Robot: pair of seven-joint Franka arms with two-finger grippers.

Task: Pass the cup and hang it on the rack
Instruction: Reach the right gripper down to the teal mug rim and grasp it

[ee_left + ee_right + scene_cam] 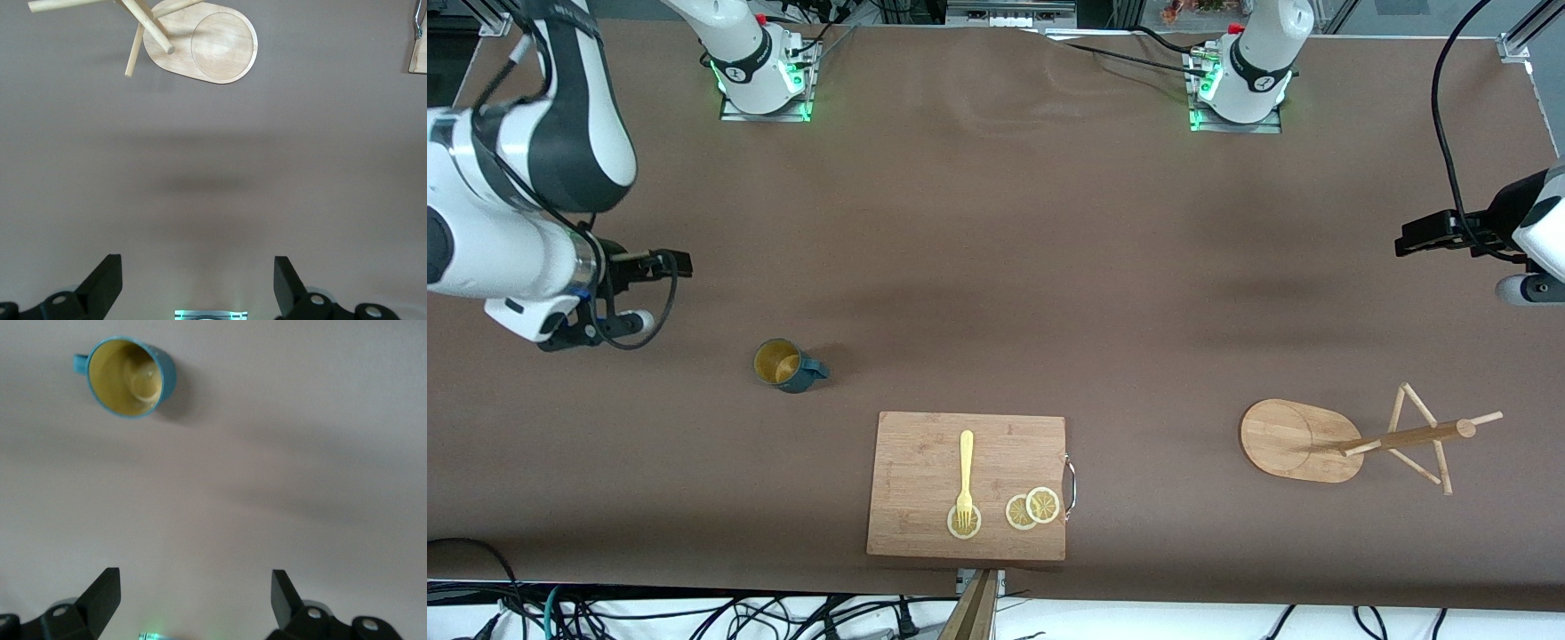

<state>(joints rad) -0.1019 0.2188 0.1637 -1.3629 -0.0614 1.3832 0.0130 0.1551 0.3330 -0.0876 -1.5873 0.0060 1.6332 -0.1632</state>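
Note:
The cup [787, 365], dark teal with a yellow-ochre inside, stands upright on the table toward the right arm's end. It also shows in the right wrist view [130, 377]. My right gripper [649, 267] [195, 583] is open and empty, up over bare table beside the cup. The rack [1298, 440], a bamboo mug tree with an oval base, post and thin pegs, stands toward the left arm's end. Its base shows in the left wrist view [207, 47]. My left gripper [1436, 236] [198, 267] is open and empty over bare table, apart from the rack.
A wooden cutting board [967, 444] lies between cup and rack, nearer the front camera, with a yellow fork [965, 476] and lemon slices [1032, 508] on it. Its corner shows in the left wrist view [420, 53]. Cables run along the table's near edge.

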